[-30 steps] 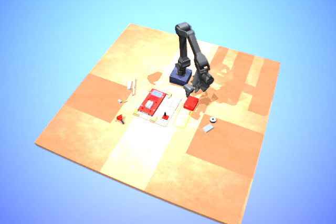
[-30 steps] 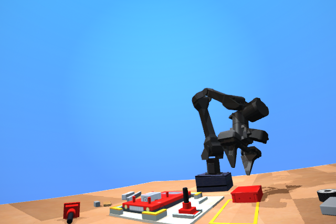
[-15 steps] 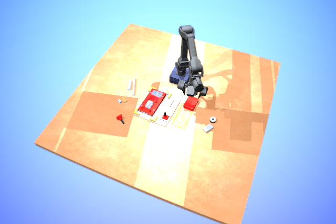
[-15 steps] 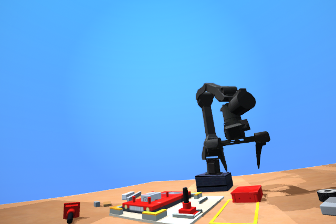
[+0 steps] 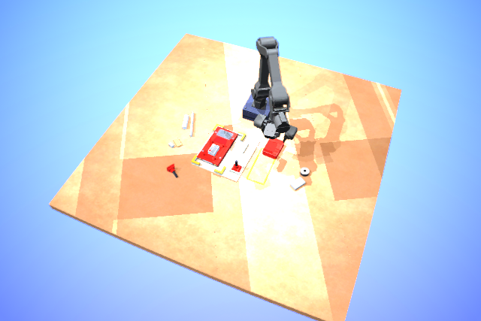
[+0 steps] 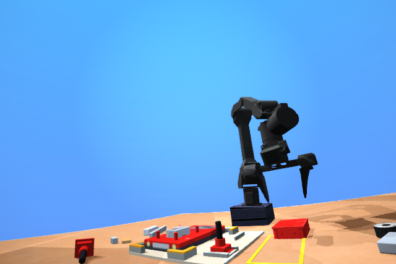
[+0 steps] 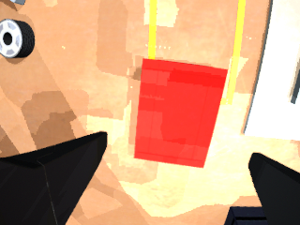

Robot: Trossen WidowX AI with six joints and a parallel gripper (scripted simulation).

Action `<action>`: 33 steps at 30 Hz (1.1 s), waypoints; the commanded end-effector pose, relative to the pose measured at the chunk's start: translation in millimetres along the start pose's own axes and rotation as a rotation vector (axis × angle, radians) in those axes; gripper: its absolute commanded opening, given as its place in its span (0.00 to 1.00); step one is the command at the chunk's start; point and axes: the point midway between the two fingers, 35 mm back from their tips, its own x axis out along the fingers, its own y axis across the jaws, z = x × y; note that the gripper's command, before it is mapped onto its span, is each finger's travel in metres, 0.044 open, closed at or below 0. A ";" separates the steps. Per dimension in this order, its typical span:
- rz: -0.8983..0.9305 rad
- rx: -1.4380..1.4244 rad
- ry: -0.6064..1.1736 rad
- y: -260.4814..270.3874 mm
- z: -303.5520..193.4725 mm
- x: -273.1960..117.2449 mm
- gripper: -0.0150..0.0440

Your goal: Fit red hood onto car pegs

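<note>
The red hood (image 5: 273, 148) (image 6: 289, 229) (image 7: 180, 114) lies flat-roof up on the table at the end of a yellow outline (image 6: 301, 251) (image 7: 238, 42), beside the jig board (image 5: 250, 154) (image 6: 249, 238) (image 7: 277, 94). My gripper (image 6: 286, 199) (image 7: 179, 149) is wide open and empty, above the table and higher than the hood. In the wrist view the hood lies between and ahead of the fingertips, clear of both. The red chassis (image 5: 223, 142) (image 6: 204, 232) sits in the jig with the grey engine block (image 5: 213, 149) (image 6: 179, 231) on it. Red pegs stand around the engine. The corner holes are not visible.
On the board stands a red piece with a black post (image 5: 236, 167) (image 6: 220, 245). A wheel (image 6: 383, 230) (image 7: 28, 39) and a pale block (image 5: 297, 183) (image 6: 387, 242) lie beyond the hood. Another red piece (image 5: 170, 168) (image 6: 84, 245) and pale bars (image 5: 186, 121) lie beyond the chassis.
</note>
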 end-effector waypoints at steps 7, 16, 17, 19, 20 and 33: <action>0.003 0.005 0.001 0.8 0.5 7.8 1.00; 0.003 0.005 0.001 1.0 0.8 15.4 1.00; 0.003 0.005 0.001 1.0 0.8 16.2 1.00; 0.003 0.005 0.001 1.0 0.8 17.9 1.00; 0.003 0.005 0.001 1.0 0.9 18.7 1.00; 0.003 0.005 0.001 0.8 0.9 29.5 1.00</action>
